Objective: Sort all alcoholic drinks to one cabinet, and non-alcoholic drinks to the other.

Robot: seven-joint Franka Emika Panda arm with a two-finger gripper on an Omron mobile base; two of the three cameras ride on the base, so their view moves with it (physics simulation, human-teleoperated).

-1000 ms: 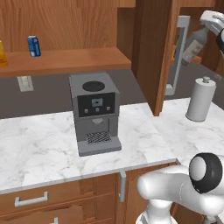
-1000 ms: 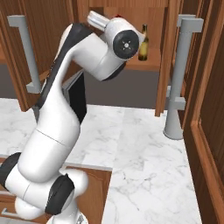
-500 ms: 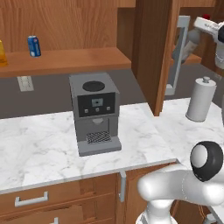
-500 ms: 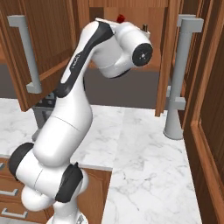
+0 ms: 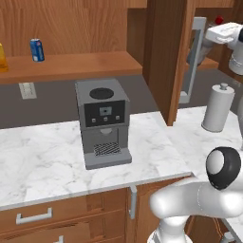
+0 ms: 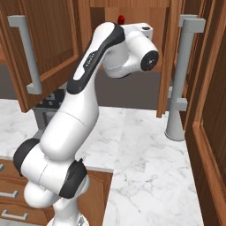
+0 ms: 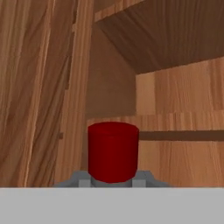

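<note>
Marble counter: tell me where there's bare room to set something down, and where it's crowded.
The marble counter lies bare to the left of the coffee machine, and between the machine and the paper towel roll. More bare marble runs toward the right-hand cabinet in the right base view. Crowded: the patch by the arm's base, and the cabinet opening where the red-capped bottle is held up.

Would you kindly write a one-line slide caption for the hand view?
Red-capped grey bottle seen close up from the hand, raised inside the wooden cabinet.
</note>
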